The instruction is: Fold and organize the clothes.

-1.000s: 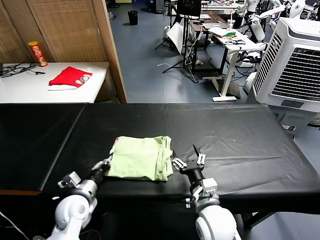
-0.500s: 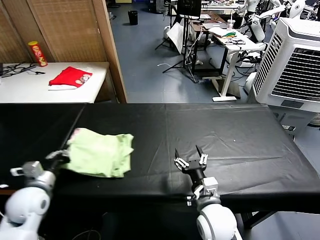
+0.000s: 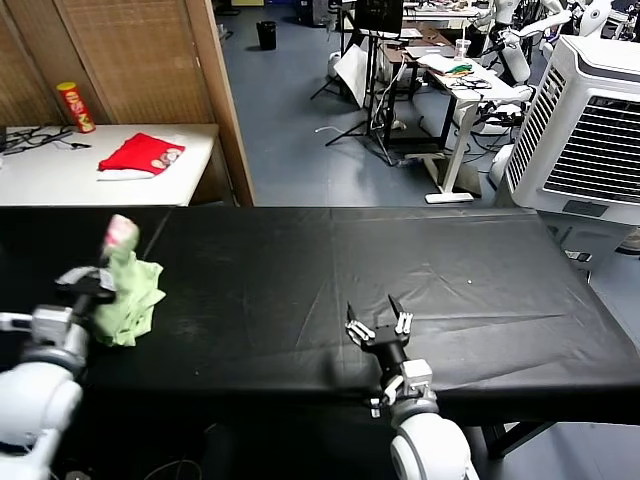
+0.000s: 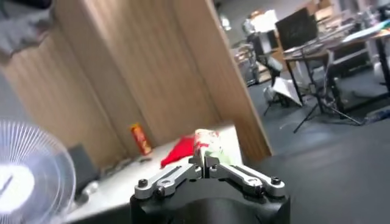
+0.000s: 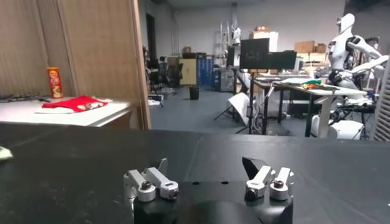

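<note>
Our left gripper (image 3: pixel 88 283) pinches the bunched shirt (image 3: pixel 128 295) aloft; right gripper (image 3: pixel 380 327) gapes empty; placing remains.

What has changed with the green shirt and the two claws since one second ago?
The left claw, shut on the green shirt, dragged it from the table's front middle far to the left and lifted it, bunched. The right claw stayed open at the front edge of the black table.

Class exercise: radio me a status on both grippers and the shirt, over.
Left gripper shut on shirt, lifted at table's left end. Right gripper open, empty, near front edge. Nothing in the way.
</note>
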Controlling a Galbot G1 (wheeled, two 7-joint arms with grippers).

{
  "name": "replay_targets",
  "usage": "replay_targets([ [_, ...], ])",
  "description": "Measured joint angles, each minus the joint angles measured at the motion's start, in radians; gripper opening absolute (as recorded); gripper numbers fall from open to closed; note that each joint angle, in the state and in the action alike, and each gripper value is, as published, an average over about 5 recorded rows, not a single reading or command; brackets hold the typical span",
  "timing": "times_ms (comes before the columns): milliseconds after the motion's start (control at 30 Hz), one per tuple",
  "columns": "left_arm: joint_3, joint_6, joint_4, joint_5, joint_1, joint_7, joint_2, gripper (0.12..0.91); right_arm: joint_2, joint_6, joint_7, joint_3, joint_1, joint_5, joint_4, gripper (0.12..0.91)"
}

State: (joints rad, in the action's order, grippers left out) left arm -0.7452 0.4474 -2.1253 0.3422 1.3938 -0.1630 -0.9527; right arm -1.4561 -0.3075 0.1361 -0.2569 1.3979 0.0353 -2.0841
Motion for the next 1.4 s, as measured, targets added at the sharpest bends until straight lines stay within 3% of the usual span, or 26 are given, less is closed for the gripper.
replay_targets([
  [233, 0.249, -0.001, 0.02, -0.001, -0.041, -0.051, -0.128, 0.144, 0.006, -0.007, -0.004, -0.024, 0.025, 0.01, -0.012, 0.798],
  [333, 0.341, -0.008, 0.047, -0.026, -0.062, -0.052, -0.201, 0.144, 0.017, -0.016, -0.009, -0.03, 0.026, 0.024, -0.015, 0.798],
  [467, 0.42, -0.046, 0.087, -0.105, -0.066, -0.008, -0.296, 0.148, 0.029, -0.038, -0.028, -0.027, 0.02, 0.055, -0.014, 0.798],
  [567, 0.454, -0.07, 0.102, -0.174, -0.057, 0.049, -0.332, 0.224, 0.035, -0.066, -0.049, -0.018, 0.007, 0.083, -0.012, 0.798],
  [800, 0.454, -0.14, 0.079, -0.183, -0.048, 0.139, -0.329, 0.609, 0.036, -0.138, -0.056, 0.009, -0.037, 0.184, 0.011, 0.798],
  [933, 0.421, -0.175, 0.052, -0.143, -0.051, 0.148, -0.303, 0.768, 0.015, -0.184, -0.044, 0.044, -0.092, 0.273, 0.049, 0.798],
  [1067, 0.378, -0.186, 0.033, -0.111, -0.041, 0.129, -0.276, 0.796, -0.018, -0.208, -0.027, 0.086, -0.163, 0.353, 0.115, 0.798],
  [1267, 0.327, -0.214, 0.028, -0.144, -0.004, 0.123, -0.273, 0.798, -0.079, -0.231, 0.024, 0.127, -0.266, 0.453, 0.24, 0.798],
  [1400, 0.307, -0.224, 0.023, -0.157, 0.022, 0.12, -0.28, 0.798, -0.121, -0.236, 0.035, 0.142, -0.319, 0.494, 0.315, 0.781],
])
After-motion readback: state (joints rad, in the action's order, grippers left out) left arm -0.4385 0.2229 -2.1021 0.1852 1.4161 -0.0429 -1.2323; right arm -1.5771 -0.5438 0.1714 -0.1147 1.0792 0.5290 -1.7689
